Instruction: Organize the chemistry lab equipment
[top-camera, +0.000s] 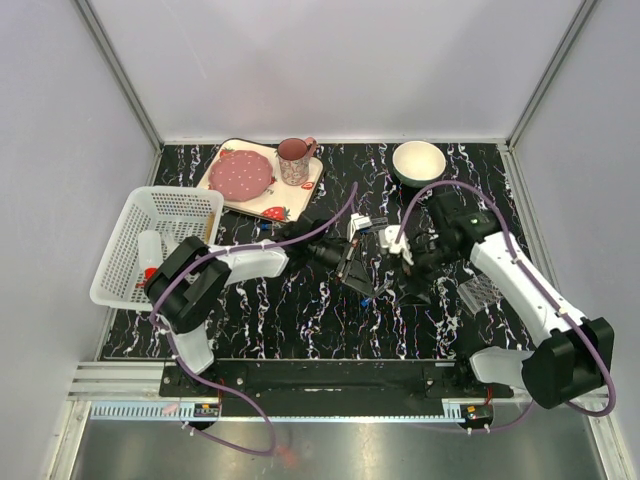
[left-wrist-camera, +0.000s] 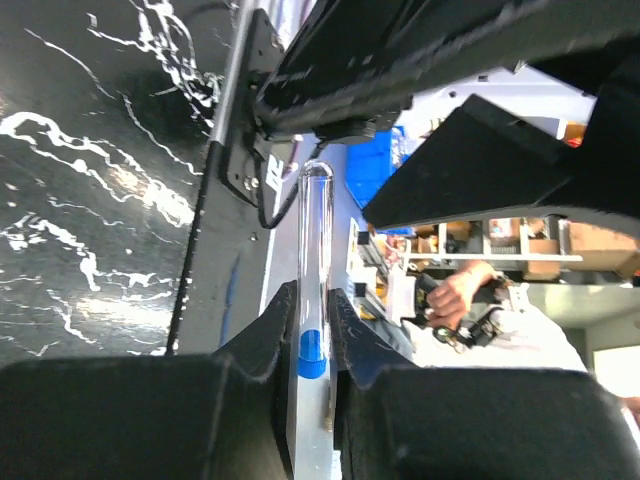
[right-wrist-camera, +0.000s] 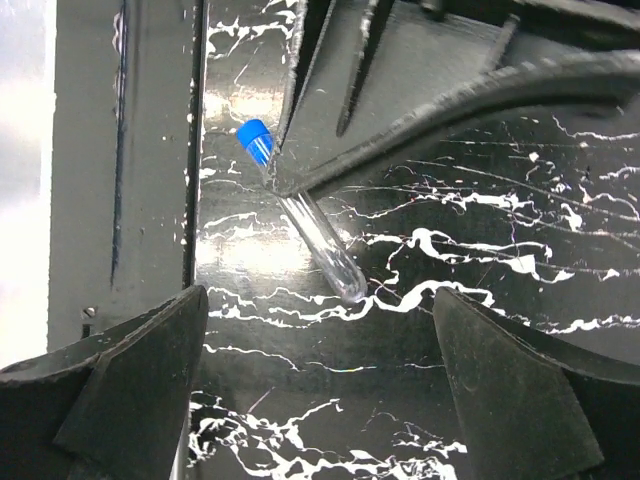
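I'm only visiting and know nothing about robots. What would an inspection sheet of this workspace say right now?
Surface: black white-veined table, no spills seen.
Job's things: blue-capped test tube in the left claw; squeeze bottle lying in the white basket; clear rack beside the right arm.
Clutter: strawberry tray carrying a pink plate and a cup; white bowl at the back.
Claws: left claw shut on the test tube near its cap; right claw wide open over the tube's round end, holding nothing.
Cables: purple cables loop above both arms, not snagged on anything visible.
Surroundings: pale walls with metal posts.
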